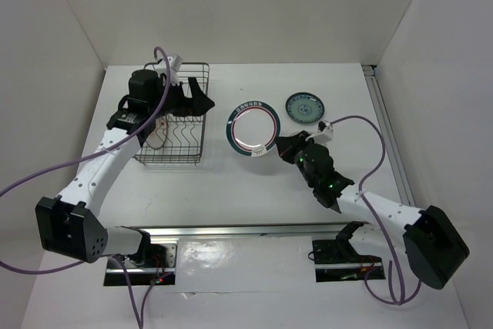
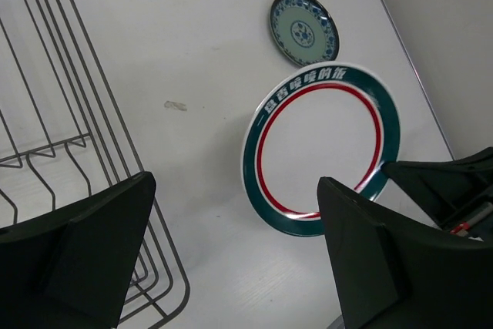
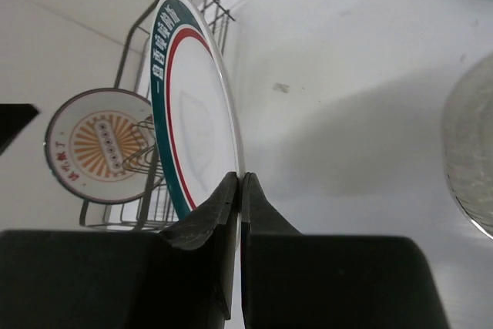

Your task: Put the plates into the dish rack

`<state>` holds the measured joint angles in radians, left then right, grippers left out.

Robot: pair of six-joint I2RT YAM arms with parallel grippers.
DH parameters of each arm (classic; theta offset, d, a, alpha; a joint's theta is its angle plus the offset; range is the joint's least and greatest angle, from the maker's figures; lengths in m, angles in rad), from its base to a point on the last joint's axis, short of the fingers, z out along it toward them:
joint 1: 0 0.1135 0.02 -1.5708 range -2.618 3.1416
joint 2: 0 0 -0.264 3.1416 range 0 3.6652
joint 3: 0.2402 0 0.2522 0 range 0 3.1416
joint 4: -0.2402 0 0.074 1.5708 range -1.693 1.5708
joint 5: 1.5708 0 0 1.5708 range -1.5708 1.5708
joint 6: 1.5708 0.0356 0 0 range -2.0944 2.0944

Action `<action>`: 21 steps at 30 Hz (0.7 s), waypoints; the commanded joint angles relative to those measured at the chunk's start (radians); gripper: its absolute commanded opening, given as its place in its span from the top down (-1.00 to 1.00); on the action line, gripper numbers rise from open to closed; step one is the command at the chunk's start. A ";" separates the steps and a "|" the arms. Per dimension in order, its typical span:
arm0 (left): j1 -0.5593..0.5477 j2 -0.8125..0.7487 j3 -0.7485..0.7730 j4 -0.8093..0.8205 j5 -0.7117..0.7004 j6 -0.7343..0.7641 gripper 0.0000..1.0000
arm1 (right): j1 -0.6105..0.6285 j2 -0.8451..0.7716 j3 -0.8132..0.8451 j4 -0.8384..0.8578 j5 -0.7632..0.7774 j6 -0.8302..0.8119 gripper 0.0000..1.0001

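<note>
Pinching the rim of the green-and-red-rimmed plate between the tightly closed fingers of my right gripper, I am holding it tilted up just right of the dish rack. My left gripper is hanging over the rack's right side, fingers spread wide with nothing between them. The orange sunburst plate seems to be standing at the rack's left side, so I am judging one plate loaded, one in hand and two waiting. The teal plate is lying flat well right of the rack, and the grey plate is lying farther from the rack than the held one. The matte white table is carrying the rack, with plain white walls standing behind and beside it.
</note>
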<state>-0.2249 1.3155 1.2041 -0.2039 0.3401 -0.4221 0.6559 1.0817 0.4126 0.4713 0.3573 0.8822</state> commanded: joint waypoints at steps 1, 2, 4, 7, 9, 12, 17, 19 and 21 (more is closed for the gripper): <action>-0.004 0.024 -0.001 0.055 0.074 0.003 -1.00 | -0.012 -0.066 0.055 0.061 -0.049 -0.110 1.00; -0.004 0.036 -0.001 0.055 0.091 0.003 -1.00 | -0.012 -0.080 0.055 0.076 -0.104 -0.127 1.00; -0.004 0.048 -0.001 0.055 0.091 0.003 -1.00 | -0.012 -0.080 0.067 0.096 -0.158 -0.167 1.00; -0.004 0.057 -0.001 0.055 0.105 0.013 -1.00 | -0.012 -0.069 0.080 0.110 -0.233 -0.177 1.00; -0.004 0.057 -0.001 0.084 0.157 0.013 -1.00 | -0.012 -0.054 0.094 0.121 -0.254 -0.186 1.00; -0.004 0.077 -0.011 0.084 0.197 0.022 -1.00 | -0.012 -0.042 0.094 0.165 -0.290 -0.186 1.00; -0.013 0.135 0.008 0.084 0.295 0.045 -0.94 | -0.012 -0.023 0.127 0.182 -0.334 -0.207 1.00; -0.024 0.148 0.008 0.084 0.310 0.055 -0.92 | -0.012 -0.023 0.127 0.193 -0.346 -0.216 1.00; -0.034 0.159 0.008 0.084 0.300 0.065 -0.89 | -0.012 -0.023 0.137 0.193 -0.360 -0.216 1.00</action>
<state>-0.2447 1.4662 1.2041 -0.1593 0.5812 -0.3935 0.6472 1.0649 0.4774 0.5343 0.0360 0.6827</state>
